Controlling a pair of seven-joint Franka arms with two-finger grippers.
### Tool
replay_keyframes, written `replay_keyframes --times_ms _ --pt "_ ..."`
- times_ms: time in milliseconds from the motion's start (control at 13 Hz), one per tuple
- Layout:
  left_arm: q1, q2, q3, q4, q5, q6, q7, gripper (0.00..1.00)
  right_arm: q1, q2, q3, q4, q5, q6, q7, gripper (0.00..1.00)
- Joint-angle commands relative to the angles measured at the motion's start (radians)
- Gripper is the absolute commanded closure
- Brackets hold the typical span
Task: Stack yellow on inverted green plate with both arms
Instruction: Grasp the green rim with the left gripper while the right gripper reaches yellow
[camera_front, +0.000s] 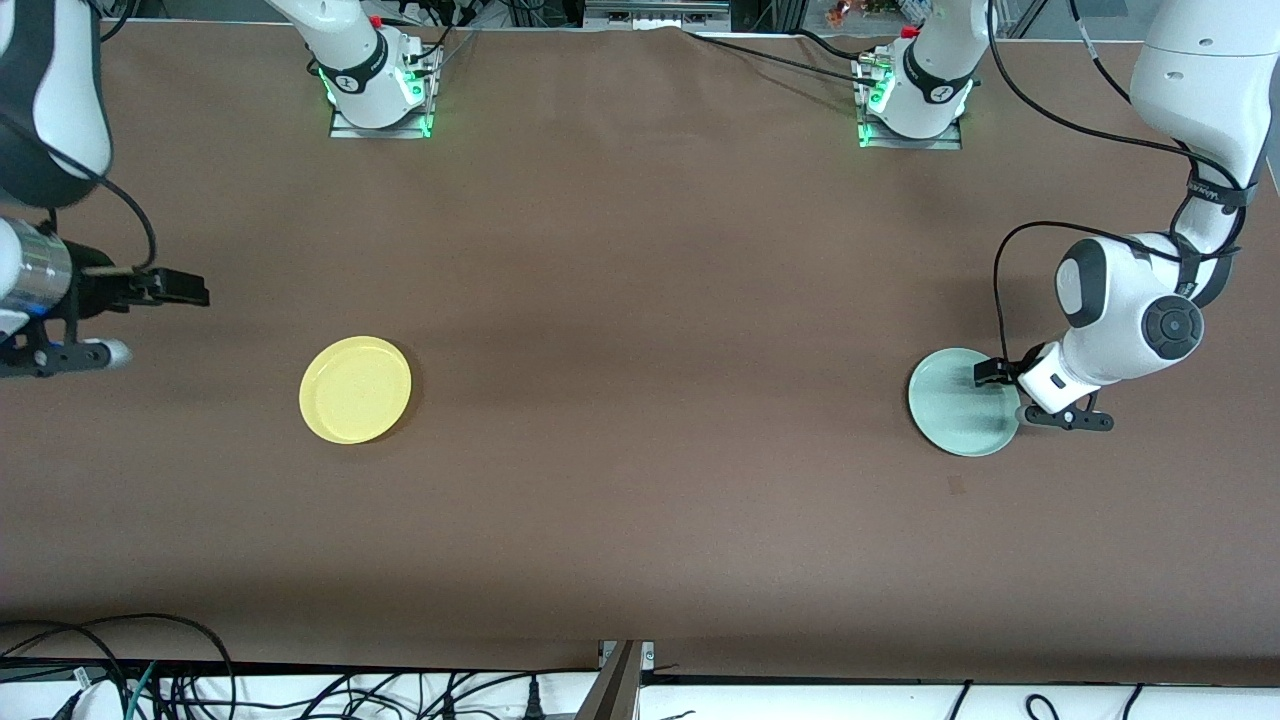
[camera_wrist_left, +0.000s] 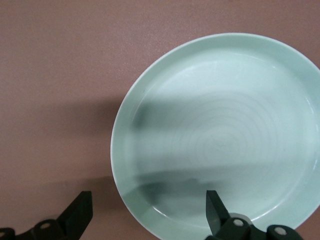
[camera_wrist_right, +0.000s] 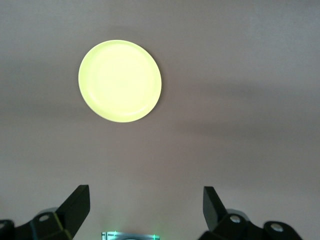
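The brown surface (camera_front: 640, 300) carries two plates well apart: the yellow plate (camera_front: 355, 389) toward the right arm's end and the green plate (camera_front: 960, 402) toward the left arm's end, both at about the same distance from the front camera, with only bare cloth between them. Cables and a metal post run along the edge nearest the front camera, off the working area. The left gripper (camera_front: 990, 374) hangs low over the green plate's rim, its fingers (camera_wrist_left: 216, 212) spread wide, one over the plate's inside and the other over the cloth just outside the rim. The left wrist view shows the green plate lying hollow side up, which the front view leaves unclear. The right gripper (camera_front: 185, 288) is up in the air over the surface near the yellow plate, apart from it, its fingers (camera_wrist_right: 75, 205) wide and empty; its wrist view shows the yellow plate whole and unobstructed.
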Motion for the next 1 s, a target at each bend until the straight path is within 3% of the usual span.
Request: replay_keyframes --times_ms 0,77,154,309,386,926 --pt "0.009 0.028 -0.004 0.035 0.027 0.000 0.009 0.09 -0.005 0.053 0.004 0.012 -0.004 0.041 0.019 0.00" --pt "0.019 0.030 -0.004 0.035 0.027 0.000 0.012 0.22 -0.006 0.085 0.004 0.011 -0.002 0.068 0.019 0.00" --pt "0.020 0.030 -0.004 0.035 0.028 0.002 0.029 0.48 -0.012 0.116 0.004 -0.003 0.001 0.108 0.019 0.00" --pt "0.022 0.031 -0.004 0.035 0.027 0.000 0.072 0.85 -0.020 0.134 0.004 -0.058 0.018 0.189 0.022 0.00" --pt "0.023 0.033 -0.004 0.035 0.028 0.000 0.072 0.97 -0.020 0.142 0.004 -0.093 0.023 0.240 0.023 0.00" --pt "0.009 0.020 -0.004 0.042 0.028 -0.017 0.063 1.00 -0.051 0.182 0.004 -0.299 0.137 0.539 0.023 0.00"
